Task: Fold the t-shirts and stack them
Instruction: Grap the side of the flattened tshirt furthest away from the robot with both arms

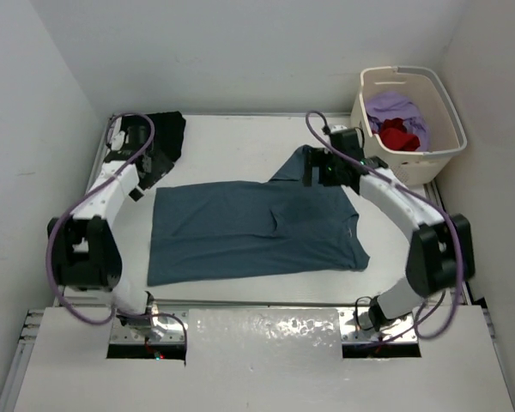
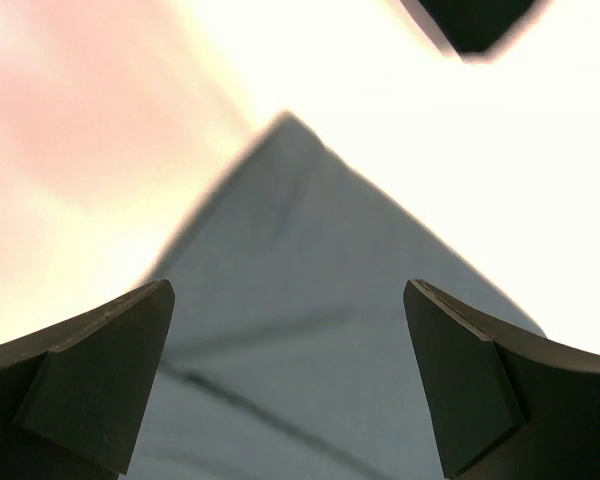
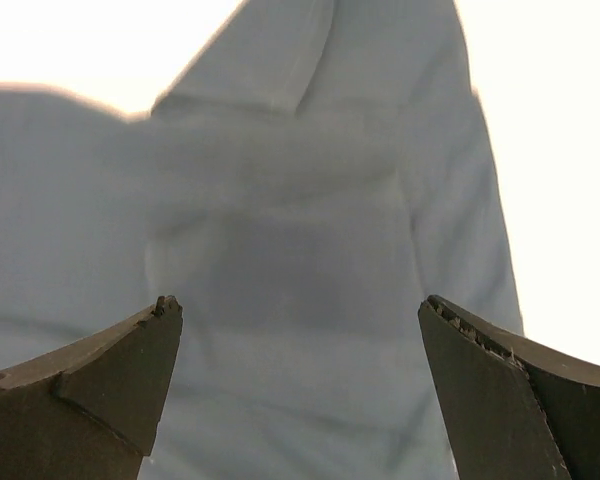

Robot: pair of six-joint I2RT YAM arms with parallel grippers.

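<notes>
A teal-blue t-shirt [image 1: 240, 232] lies spread flat across the middle of the table, one sleeve reaching up toward the back right. My left gripper [image 1: 148, 176] hangs open over its far left corner. In the left wrist view that gripper [image 2: 288, 292] frames the shirt's pointed corner [image 2: 310, 320] with nothing between its fingers. My right gripper [image 1: 318, 170] is open above the raised sleeve. In the right wrist view that gripper [image 3: 300, 303] has the sleeve cloth [image 3: 310, 200] below it. A black t-shirt [image 1: 167, 129] sits folded at the back left. The lavender t-shirt [image 1: 395, 107] and the red t-shirt [image 1: 399, 137] lie in the basket.
The cream laundry basket [image 1: 446, 107] stands off the table's back right corner. White walls close in at the left, back and right. A metal rail with the arm bases runs along the near edge. A dark shape [image 2: 475, 25] shows at the top of the left wrist view.
</notes>
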